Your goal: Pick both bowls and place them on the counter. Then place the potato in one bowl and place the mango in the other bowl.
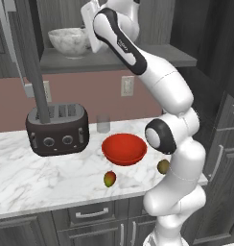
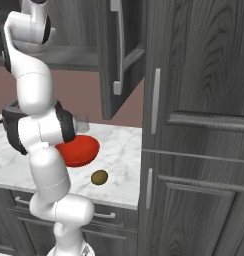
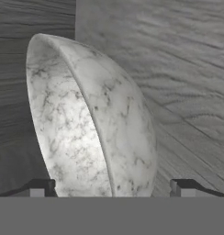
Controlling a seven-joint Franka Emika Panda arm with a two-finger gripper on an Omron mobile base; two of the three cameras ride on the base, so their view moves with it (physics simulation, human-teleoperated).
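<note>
Gripper wide open at the marbled bowl on the shelf; red bowl on the table

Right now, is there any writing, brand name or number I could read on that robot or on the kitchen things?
Robot arm: a short dark marking on the upper link, too small and blurred to read.
Toaster: knobs on the front, no legible text.
Marbled bowl, red bowl: no text.
</note>
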